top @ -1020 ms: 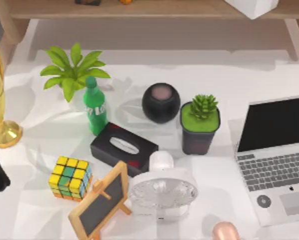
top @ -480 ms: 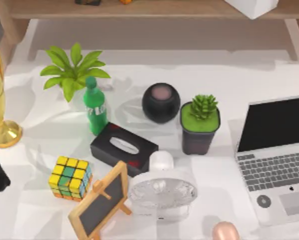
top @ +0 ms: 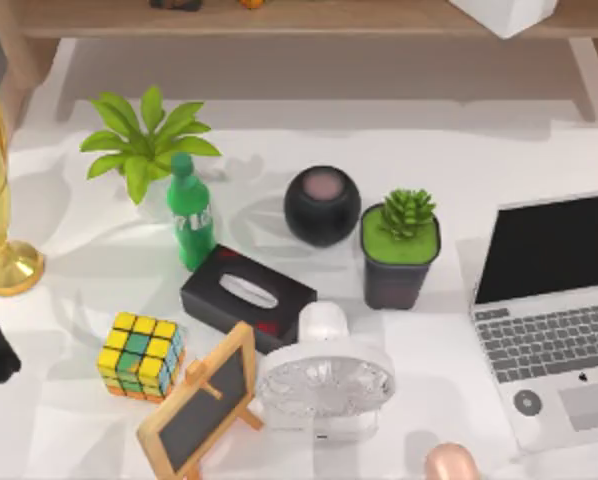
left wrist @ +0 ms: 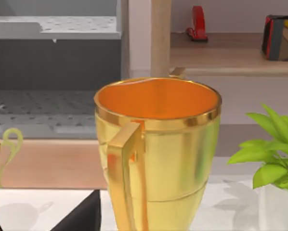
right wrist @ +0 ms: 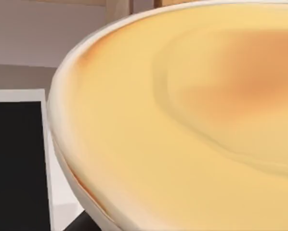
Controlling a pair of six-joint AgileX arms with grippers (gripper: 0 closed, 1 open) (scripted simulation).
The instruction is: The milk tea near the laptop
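Item: milk tea [top: 449, 462], upright at the table's near edge, just left of the laptop [top: 554, 330]. It looms directly before my right wrist camera, so right arm nearer. Finger state: cannot tell.

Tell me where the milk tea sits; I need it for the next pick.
In the top view the milk tea is at the table's near edge, right of centre, partly cut off, between the white fan and the laptop.

Rendered home-office bench [top: 479, 150]: laptop [top: 554, 310], desk fan [top: 325, 380], potted plants [top: 400, 245], wooden shelf [top: 309, 18] behind.
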